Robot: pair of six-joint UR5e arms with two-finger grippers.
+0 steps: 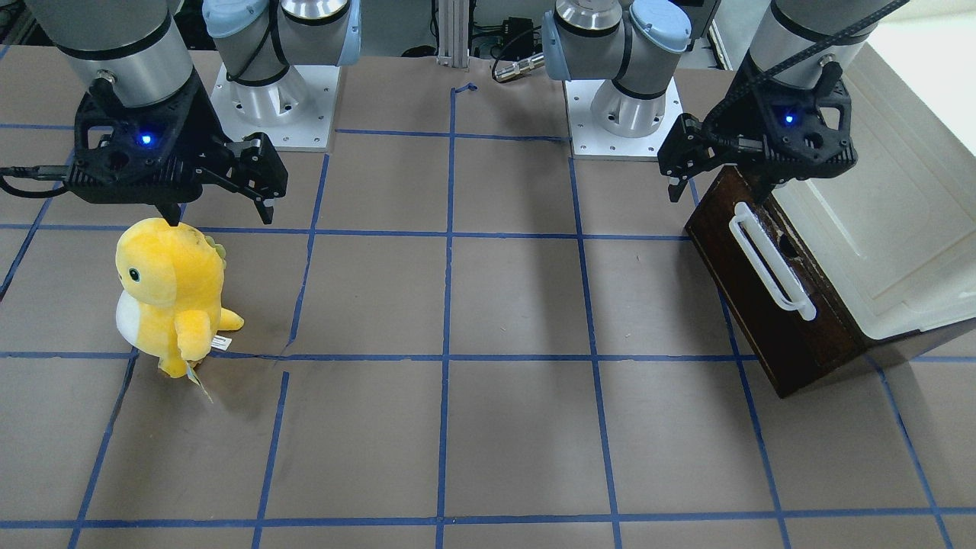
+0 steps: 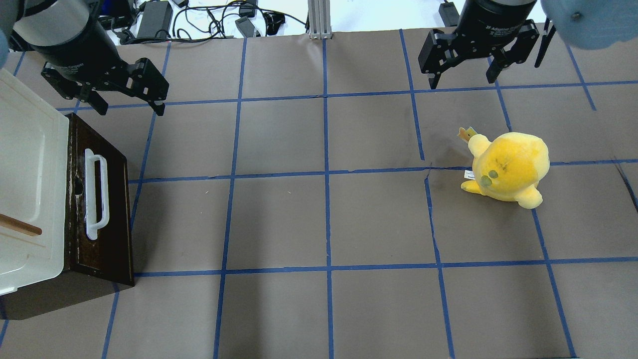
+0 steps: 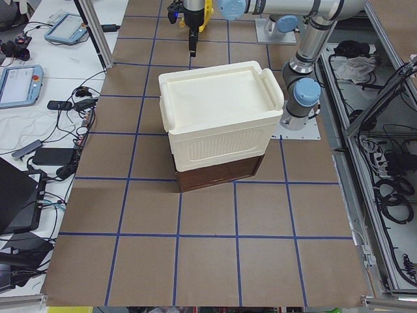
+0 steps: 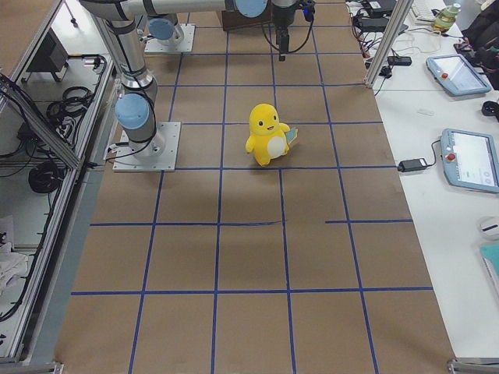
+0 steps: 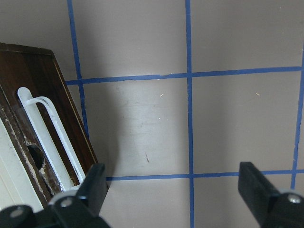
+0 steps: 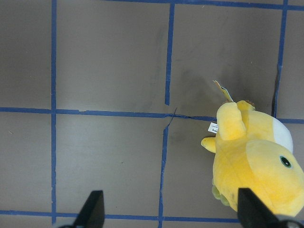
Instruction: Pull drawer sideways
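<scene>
The dark brown drawer (image 2: 107, 219) sits under the cream-white cabinet (image 2: 27, 164) at the table's left end, its white bar handle (image 2: 95, 197) facing the table's middle. It also shows in the front view (image 1: 762, 320) and the left wrist view (image 5: 35, 90). My left gripper (image 2: 130, 107) is open and empty, hovering just past the far end of the handle, not touching it. In its wrist view one finger (image 5: 93, 184) hangs close to the handle (image 5: 53, 133). My right gripper (image 2: 462, 81) is open and empty, high over the far right.
A yellow plush toy (image 2: 508, 167) stands on the right half of the table, below and near my right gripper (image 1: 221, 213). Blue tape lines grid the brown table top. Cables and power bricks (image 2: 209, 20) lie beyond the far edge.
</scene>
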